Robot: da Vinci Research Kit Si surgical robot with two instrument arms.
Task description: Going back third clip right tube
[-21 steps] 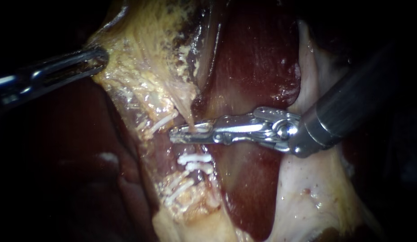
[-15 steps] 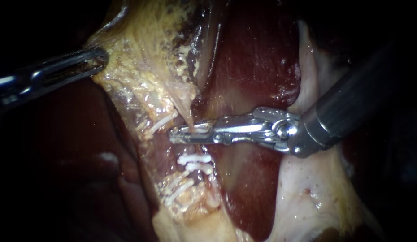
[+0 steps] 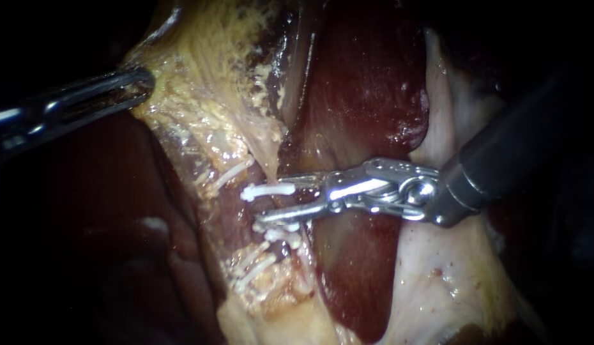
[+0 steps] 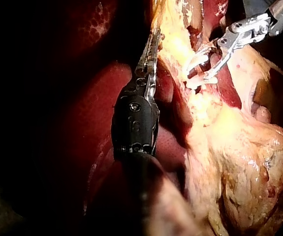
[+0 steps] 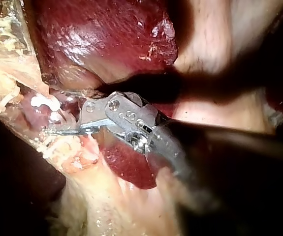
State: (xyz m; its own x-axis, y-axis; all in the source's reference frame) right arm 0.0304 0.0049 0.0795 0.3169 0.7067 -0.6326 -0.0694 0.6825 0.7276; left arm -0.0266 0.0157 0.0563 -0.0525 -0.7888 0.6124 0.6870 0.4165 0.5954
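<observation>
A fresh white clip (image 3: 268, 190) sits across the right tube (image 3: 269, 171), free of both jaws. My right instrument (image 3: 269, 200) comes in from the right with its jaws open, one above the clip and one below it. In the right wrist view the same open jaws (image 5: 65, 119) stand beside the clip (image 5: 45, 102). Two more white clips (image 3: 279, 230) lie lower on that tube. My left instrument (image 3: 140, 83) is shut on the yellowish tissue (image 3: 182, 96) at the upper left and holds it taut; the left wrist view shows its jaws (image 4: 151, 46) along that tissue.
Dark red liver (image 3: 367, 96) fills the middle behind the tubes. The pale tissue lies under the right shaft. The left tube carries white clips (image 3: 252, 267) in fatty tissue lower down. Dark liver (image 3: 86, 223) lies below my left instrument.
My right instrument's jaws, closed around the tube before, now stand apart and have left a white clip on it. The instrument has drawn back slightly to the right. My left instrument has held still.
</observation>
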